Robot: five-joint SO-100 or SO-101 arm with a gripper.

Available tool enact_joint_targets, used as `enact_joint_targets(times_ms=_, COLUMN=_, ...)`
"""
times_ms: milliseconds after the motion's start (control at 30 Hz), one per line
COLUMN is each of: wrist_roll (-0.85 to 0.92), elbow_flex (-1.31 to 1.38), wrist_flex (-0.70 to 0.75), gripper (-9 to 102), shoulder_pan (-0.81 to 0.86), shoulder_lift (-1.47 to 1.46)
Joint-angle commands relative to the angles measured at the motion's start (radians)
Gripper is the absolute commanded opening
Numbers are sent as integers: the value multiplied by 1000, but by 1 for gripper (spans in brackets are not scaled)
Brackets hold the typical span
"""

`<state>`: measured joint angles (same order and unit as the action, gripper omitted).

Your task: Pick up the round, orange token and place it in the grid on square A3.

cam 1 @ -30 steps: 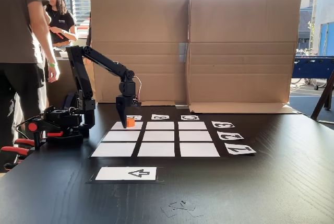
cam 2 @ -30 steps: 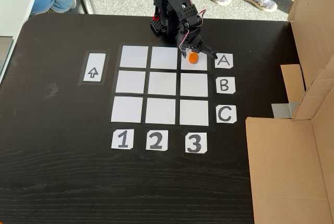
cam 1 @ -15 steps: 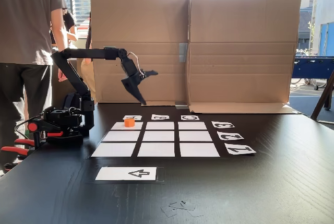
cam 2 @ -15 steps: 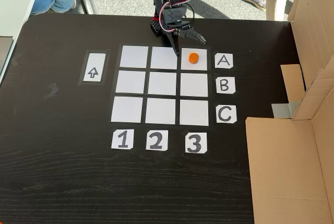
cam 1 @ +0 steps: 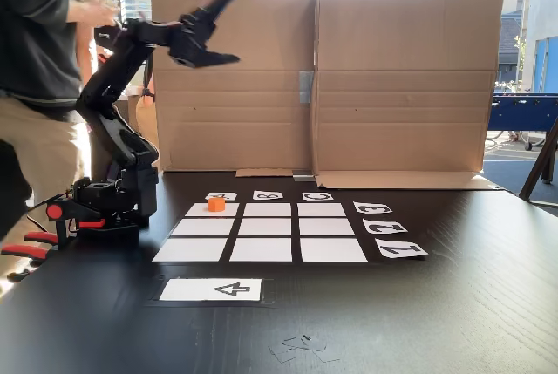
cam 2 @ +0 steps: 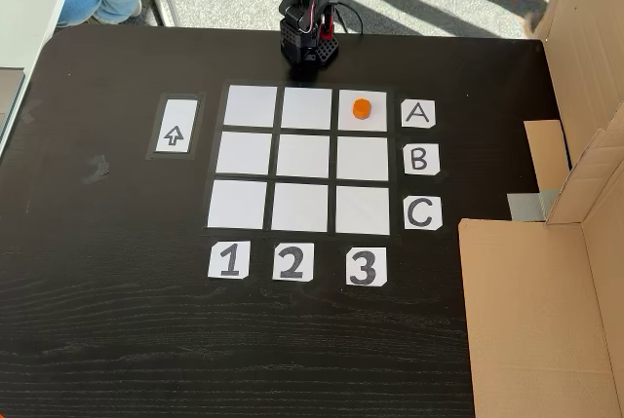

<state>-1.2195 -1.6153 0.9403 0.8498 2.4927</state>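
- A small orange token (cam 2: 362, 108) sits upright on square A3 (cam 2: 363, 98), the white paper cell in line with card A (cam 2: 417, 114) and card 3 (cam 2: 366, 266). Nothing touches the token.
- In the low fixed view from the table's edge, the same token (cam 1: 216, 204) stands on the far left cell of the grid's back row.
- The grid (cam 2: 302, 158) is nine white paper rectangles in three rows of three, split by black gaps, lying flat on a black table (cam 2: 117, 321).
- In the fixed view from above, cards A, B and C run down the grid's right side; cards 1, 2 and 3 run along its near edge.
- A separate white card with a black arrow (cam 2: 174, 135) lies to the left of the grid in that view.
- The black robot arm (cam 1: 118, 86) is raised high above its base, well away from the token.
- Its gripper (cam 1: 228, 25) points right, up in front of the cardboard wall (cam 1: 323, 78). The fingers look spread apart and hold nothing, though the picture is slightly blurred there.
- The arm's base (cam 2: 309, 45) stands on the table just beyond the grid's far edge.
- People stand behind the table at the left; one wears a dark top (cam 1: 35, 34).
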Motion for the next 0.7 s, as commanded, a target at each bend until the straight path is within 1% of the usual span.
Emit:
enact_joint_targets(times_ms=0, wrist_roll=-130, elbow_flex=-137, wrist_flex=-103, gripper=-1, shoulder_pan=236, shoulder_lift=87)
enact_joint_targets(times_ms=133, wrist_roll=-345, elbow_flex=-417, wrist_flex=-230, gripper=-1, shoulder_pan=483, shoulder_lift=242)
enact_joint_targets(times_ms=233, wrist_roll=-425, elbow_flex=-618, wrist_flex=-275, gripper=-1, shoulder_pan=597, shoulder_lift=359)
enact_joint_targets(times_ms=433, wrist_roll=-428, elbow_flex=-996, wrist_flex=-250, gripper=-1, shoulder_pan=773, shoulder_lift=624)
enact_joint_targets(times_ms=600, wrist_roll=-408, elbow_flex=-1239, wrist_flex=-201, gripper=-1, shoulder_pan=873, shoulder_lift=827)
enact_joint_targets(times_ms=667, wrist_roll=-376, elbow_flex=-1299, wrist_flex=-186, gripper=-1, shoulder_pan=904, shoulder_lift=834)
